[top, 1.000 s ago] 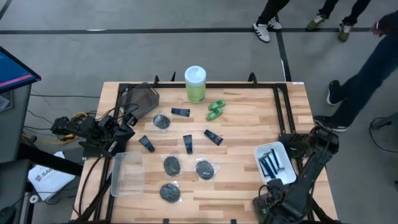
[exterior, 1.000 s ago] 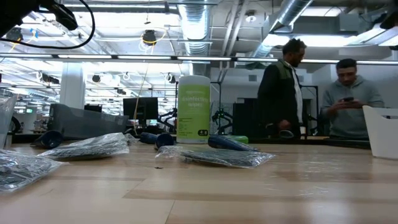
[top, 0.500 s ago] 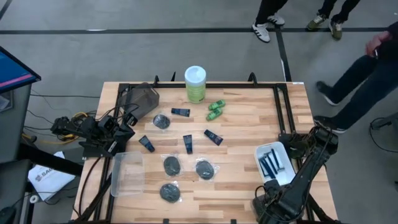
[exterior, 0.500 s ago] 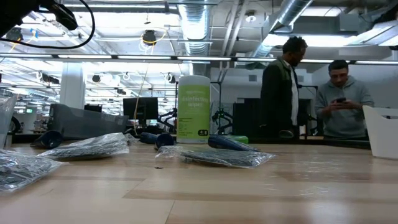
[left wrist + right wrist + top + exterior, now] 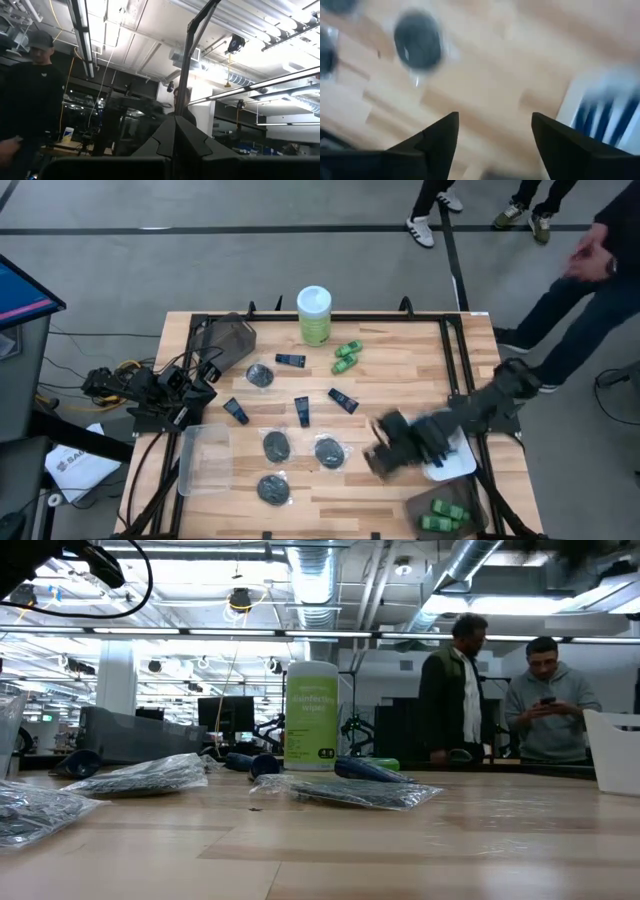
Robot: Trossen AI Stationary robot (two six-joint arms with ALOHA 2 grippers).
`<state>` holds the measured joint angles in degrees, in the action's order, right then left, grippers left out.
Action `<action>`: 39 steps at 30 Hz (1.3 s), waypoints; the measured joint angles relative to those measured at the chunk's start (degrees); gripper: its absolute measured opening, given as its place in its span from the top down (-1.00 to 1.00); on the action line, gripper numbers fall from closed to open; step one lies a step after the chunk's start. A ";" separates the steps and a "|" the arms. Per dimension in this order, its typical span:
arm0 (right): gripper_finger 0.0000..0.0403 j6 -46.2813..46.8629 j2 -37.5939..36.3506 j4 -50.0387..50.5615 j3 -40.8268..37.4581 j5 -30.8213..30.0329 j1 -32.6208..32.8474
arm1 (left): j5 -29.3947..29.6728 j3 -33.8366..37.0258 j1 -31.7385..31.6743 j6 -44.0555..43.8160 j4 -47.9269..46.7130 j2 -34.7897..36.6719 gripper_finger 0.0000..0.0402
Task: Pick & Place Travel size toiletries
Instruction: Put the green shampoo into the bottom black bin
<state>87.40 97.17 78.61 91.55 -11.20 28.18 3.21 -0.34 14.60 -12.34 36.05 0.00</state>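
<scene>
Sorting toiletries by type, as we read it. Landmark is the tall green canister [image 5: 314,315] at the back edge of the table [image 5: 400,390].

Still loose on the table: green bottles [image 5: 346,357] just to the canister's right-front; one navy tube [image 5: 290,360] just in front of it, three more tubes [image 5: 302,411] further forward in a rough row; one bagged black disc [image 5: 260,375] left-front of the canister and three more discs [image 5: 329,452] well forward of it, toward the near edge.

Already binned: blue razors in the white tray [image 5: 452,461], far right-front of the canister, mostly hidden under the arm; green bottles in the dark bin [image 5: 443,515] at the near-right corner. So each item type seems to get its own container, and the clear tray [image 5: 203,458] at left-front looks empty — probably meant for discs or tubes.

Our right gripper [image 5: 384,448] is motion-blurred above the table, between the white tray and the nearest disc. Its wrist view shows the fingers [image 5: 437,137] spread wide with nothing between them, bare wood and a disc [image 5: 418,41] ahead. Our read: it's heading for the loose green bottles.

Our left gripper [image 5: 205,390] is parked above the table, just inside its left edge, well left of the canister, fingers [image 5: 175,145] pressed together, empty, pointed out at the room.
</scene>
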 joint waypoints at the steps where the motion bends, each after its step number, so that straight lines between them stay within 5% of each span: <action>1: -0.19 -7.18 -0.20 -0.66 -0.01 0.01 -3.45 | 0.01 -0.01 -0.01 0.00 0.01 -0.01 0.99; 9: -0.08 -60.82 1.43 -8.49 -0.17 0.62 -26.20 | 0.05 0.00 0.00 0.00 0.00 -0.01 0.99; 18: -0.24 -106.41 6.94 -14.40 -0.14 0.65 -38.83 | 0.28 -0.02 0.01 0.00 0.01 -0.02 0.99; 25: -0.31 -123.43 13.76 -18.95 -0.20 0.78 -43.73 | 0.26 0.00 -0.01 0.00 0.07 -0.07 0.99; 39: -0.29 -131.06 21.53 -31.93 0.25 2.31 -44.02 | 0.17 0.00 -0.01 0.00 0.01 0.02 0.99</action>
<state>-43.66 118.70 46.68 91.79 -8.88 -15.84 3.38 -0.34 14.59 -12.34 36.06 0.01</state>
